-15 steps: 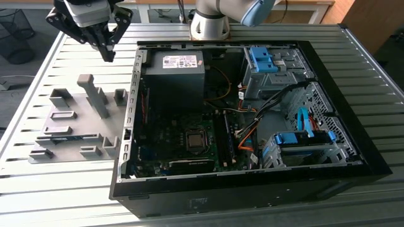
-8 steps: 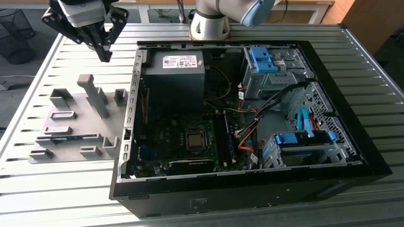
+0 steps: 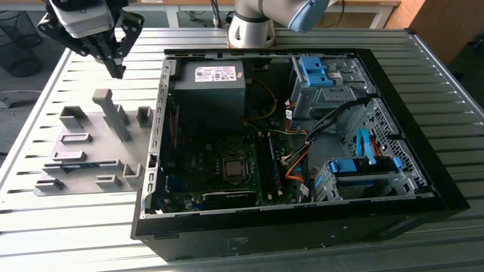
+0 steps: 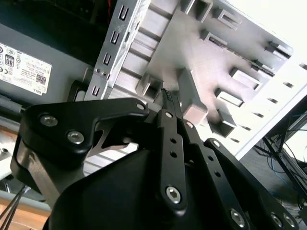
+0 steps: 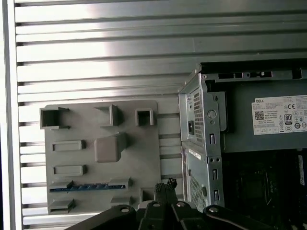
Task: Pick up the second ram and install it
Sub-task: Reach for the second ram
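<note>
Black linkages of the jaws crowd both wrist views, their tips drawn together with nothing between them. In the first wrist view the second ram point(image 5: 88, 187), a thin blue stick, sits in a long slot of the grey fixture plate point(image 5: 144, 143), apparently edge-up. In the exterior view it shows as a blue line near the plate's edge closest to that camera. It is untouched. The jaws hang high above the slatted surface point(image 3: 76, 226), over the plate's edge beside the case and well apart from the ram. A tall grey post point(image 3: 112, 113) stands on the plate between them. The open computer case point(image 3: 302, 238) lies just beside the plate, on the exterior view's right.

To pick cleanly, I judge the jaws should part, clear the post, and drop squarely over the stick's middle. They should pinch its flat faces and lift straight out of the slot.
</note>
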Robot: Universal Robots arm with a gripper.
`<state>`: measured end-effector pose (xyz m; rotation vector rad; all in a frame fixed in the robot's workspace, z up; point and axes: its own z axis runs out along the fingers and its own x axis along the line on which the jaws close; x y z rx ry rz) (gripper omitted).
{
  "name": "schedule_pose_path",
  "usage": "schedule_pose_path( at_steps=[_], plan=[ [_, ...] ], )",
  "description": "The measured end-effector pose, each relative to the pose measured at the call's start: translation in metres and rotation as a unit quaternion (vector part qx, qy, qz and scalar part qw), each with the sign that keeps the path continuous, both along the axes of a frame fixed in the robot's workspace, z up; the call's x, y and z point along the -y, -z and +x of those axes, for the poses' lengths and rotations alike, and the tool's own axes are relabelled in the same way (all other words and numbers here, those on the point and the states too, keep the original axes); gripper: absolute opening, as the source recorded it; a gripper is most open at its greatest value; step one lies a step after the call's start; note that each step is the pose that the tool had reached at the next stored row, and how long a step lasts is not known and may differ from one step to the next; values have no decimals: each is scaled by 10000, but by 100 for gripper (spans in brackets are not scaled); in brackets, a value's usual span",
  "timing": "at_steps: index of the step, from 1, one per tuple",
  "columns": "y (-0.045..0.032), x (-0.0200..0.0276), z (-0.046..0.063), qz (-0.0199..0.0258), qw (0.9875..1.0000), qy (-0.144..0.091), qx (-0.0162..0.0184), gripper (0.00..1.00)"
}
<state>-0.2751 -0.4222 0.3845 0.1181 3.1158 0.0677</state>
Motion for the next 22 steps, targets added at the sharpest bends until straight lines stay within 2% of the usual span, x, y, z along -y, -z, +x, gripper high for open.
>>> schedule_pose_path(
  at_steps=[5, 13, 22],
  plan=[
    [6, 63, -112, -1, 10000, -10, 0, 11],
    [17, 65, -237, -1, 10000, -87, -2, 11],
    [29, 65, -568, -1, 10000, -89, -2, 11]
  ],
)
